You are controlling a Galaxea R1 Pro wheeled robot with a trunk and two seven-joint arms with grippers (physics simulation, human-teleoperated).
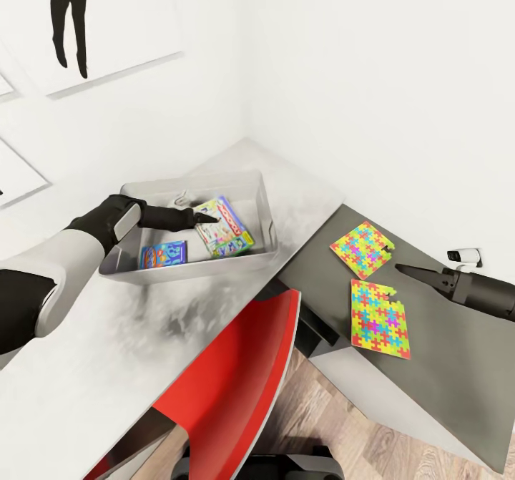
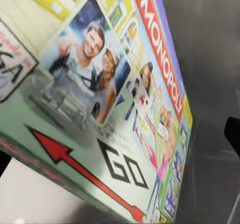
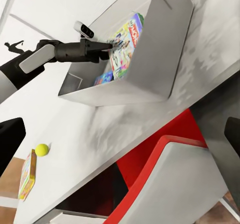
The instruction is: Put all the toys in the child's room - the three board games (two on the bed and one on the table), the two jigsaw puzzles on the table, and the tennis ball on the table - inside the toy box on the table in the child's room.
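Observation:
The grey toy box (image 1: 187, 268) stands on the pale table (image 1: 107, 365). Inside it a Monopoly board game (image 1: 225, 227) rests tilted, and a smaller blue board game (image 1: 163, 254) lies beside it. My left gripper (image 1: 213, 217) reaches into the box, open, with its tips at the Monopoly box (image 2: 110, 99). Two jigsaw puzzles (image 1: 361, 249) (image 1: 379, 319) lie on the dark table. Just right of them my right gripper (image 1: 400, 269) hovers open and empty. In the right wrist view the tennis ball (image 3: 42, 149) sits beside another board game (image 3: 27, 176) at the pale table's end.
A red chair (image 1: 243, 380) is tucked under the gap between the pale table and the lower dark table (image 1: 458, 365). White walls close in behind both tables, with a black silhouette picture (image 1: 68, 15) on the left wall. Wood-plank floor (image 1: 357, 430) shows below.

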